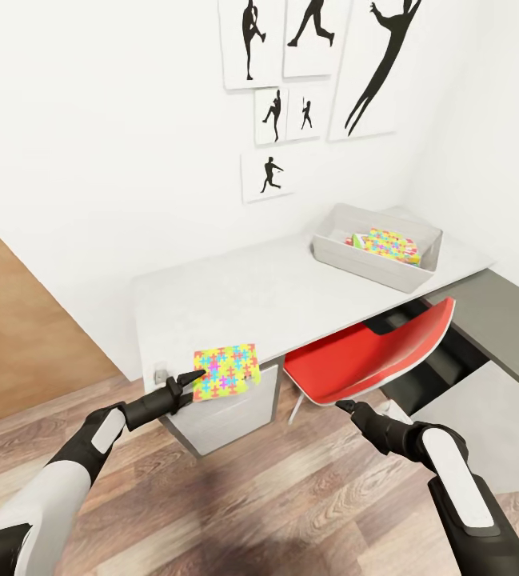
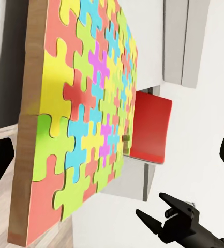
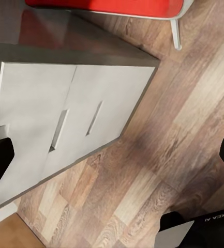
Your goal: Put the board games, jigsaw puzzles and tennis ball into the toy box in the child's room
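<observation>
Puzzle-retrieval step: left end effector (image 1: 193,376) met jigsaw puzzle (image 1: 225,371) overhanging the tabletop (image 1: 235,296) edge — fingers apart (not clamped); closing came next, then toy box (image 1: 419,260).

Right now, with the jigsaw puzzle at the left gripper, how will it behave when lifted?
The jigsaw puzzle probably stays stiff: the left wrist view shows a thick wood-like backing edge. Flat and thin, it likely feels light. It overhangs the table edge near the left gripper, so a nudge might tip it off.

Jigsaw puzzle (image 1: 226,371): multicoloured square, flat at the table's (image 1: 235,296) near edge. Second puzzle (image 1: 387,244) tilted inside the grey toy box (image 1: 347,260).
</observation>
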### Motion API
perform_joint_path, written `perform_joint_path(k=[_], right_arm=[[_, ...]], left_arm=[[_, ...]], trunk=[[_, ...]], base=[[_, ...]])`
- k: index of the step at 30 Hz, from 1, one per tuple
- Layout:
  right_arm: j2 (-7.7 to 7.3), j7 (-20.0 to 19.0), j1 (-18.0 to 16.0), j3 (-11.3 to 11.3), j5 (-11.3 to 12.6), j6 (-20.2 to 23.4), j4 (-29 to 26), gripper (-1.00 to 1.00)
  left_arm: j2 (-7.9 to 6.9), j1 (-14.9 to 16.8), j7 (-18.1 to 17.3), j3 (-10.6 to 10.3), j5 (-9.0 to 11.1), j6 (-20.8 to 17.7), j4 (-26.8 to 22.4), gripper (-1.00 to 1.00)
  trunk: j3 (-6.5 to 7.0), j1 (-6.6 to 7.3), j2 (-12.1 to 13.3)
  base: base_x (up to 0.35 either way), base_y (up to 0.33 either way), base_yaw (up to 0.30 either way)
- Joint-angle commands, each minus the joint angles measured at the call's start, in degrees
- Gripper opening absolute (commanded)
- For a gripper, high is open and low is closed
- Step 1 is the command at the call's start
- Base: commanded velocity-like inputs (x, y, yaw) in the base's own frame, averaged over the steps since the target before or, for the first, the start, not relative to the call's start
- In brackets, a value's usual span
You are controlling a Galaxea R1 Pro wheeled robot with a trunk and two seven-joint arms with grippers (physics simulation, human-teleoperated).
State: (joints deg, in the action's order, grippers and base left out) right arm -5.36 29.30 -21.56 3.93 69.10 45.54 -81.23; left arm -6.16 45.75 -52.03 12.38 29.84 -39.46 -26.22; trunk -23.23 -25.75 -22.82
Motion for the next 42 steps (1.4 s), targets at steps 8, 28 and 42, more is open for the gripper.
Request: perform_joint_path(k=[8,28,42], right_arm=[[0.0,0.6,-0.1,0.0,0.6,0.1,-0.1,1.0],[0.0,0.6,-0.1,-0.1,0.6,0.1,-0.1,1.0],[0.0,0.6,-0.1,-0.1,0.6,0.1,-0.1,1.0]], left_arm=[[-0.01,0.0,-0.1,0.1,0.1,-0.4,0.0,-1.0],[0.08,0.0,-9.3,-0.4,-0.5,-0.4,-0.1,-1.0],[-0.04,-0.1,-9.7,-0.5,-0.5,-0.4,-0.3,-1.0]], trunk=[[-0.09,-0.03,-0.1],[-0.09,-0.03,-0.1],[-0.09,-0.03,-0.1]], base=[[0.0,0.0,0.0],[0.0,0.0,0.0],[0.0,0.0,0.0]])
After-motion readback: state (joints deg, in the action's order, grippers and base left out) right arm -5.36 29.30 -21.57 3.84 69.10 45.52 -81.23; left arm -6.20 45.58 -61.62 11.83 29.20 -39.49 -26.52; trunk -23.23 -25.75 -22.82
